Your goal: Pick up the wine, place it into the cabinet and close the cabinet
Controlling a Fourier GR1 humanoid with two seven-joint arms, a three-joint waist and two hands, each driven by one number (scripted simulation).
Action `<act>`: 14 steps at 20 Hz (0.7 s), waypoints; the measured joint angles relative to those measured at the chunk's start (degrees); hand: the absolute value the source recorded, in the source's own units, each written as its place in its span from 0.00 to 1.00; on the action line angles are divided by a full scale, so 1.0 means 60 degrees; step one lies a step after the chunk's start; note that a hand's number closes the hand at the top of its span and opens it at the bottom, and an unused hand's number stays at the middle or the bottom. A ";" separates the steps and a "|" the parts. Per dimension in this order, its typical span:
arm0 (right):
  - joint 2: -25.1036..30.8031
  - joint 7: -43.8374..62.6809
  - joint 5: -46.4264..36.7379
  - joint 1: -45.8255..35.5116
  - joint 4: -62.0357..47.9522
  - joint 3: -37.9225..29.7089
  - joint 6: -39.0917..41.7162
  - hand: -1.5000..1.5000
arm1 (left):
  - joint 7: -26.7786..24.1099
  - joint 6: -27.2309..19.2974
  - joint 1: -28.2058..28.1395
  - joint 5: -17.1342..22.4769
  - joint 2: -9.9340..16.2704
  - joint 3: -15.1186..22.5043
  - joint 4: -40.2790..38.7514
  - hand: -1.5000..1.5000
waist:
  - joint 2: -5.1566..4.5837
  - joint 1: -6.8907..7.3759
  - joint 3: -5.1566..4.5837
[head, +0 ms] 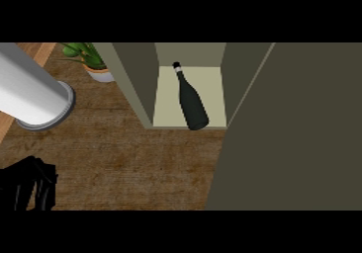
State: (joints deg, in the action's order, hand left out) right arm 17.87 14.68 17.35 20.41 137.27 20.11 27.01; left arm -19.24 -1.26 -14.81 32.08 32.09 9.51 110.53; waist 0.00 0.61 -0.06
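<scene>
The wine bottle (190, 99) is dark, with a pale band at its neck. It lies inside the open cabinet (136, 84) on the pale shelf, neck pointing to the back and base at the shelf's front edge. No hand touches it. The cabinet door (300, 128) stands open as a wide olive panel filling the right side. My left hand (24, 185) shows at the lower left over the counter, fingers fairly straight and holding nothing. A white cylindrical object with a grey rim stands at the upper left. My right hand does not show.
A green plant in a white pot (96, 66) stands on the counter just left of the cabinet. The brown counter top (133, 163) spreads in front of the cabinet, with its wooden edge at the far left.
</scene>
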 measured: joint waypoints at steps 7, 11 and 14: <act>-0.0830 0.1199 0.0055 -0.2004 -0.0233 0.0801 -0.0667 1.00 | -0.0053 0.0917 -0.0419 0.0502 0.0314 -0.0728 -0.0067 1.00 | -0.0001 0.0078 -0.0005; -0.1447 0.2410 0.0066 -0.3480 -0.0499 0.0953 -0.1318 1.00 | -0.0010 0.0957 -0.0492 0.0382 0.0177 -0.0757 0.0029 1.00 | 0.0004 0.0080 -0.0009; -0.1826 0.2794 0.0001 -0.4406 -0.0984 0.1147 -0.1481 1.00 | 0.0012 0.1177 -0.0638 0.0476 0.0226 -0.0980 0.0055 1.00 | 0.0009 0.0091 -0.0008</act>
State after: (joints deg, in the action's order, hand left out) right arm 6.91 31.44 17.36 -6.02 131.36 26.99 18.13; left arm -19.17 5.80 -18.64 34.94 33.45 3.63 110.86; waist 0.05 1.16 -0.10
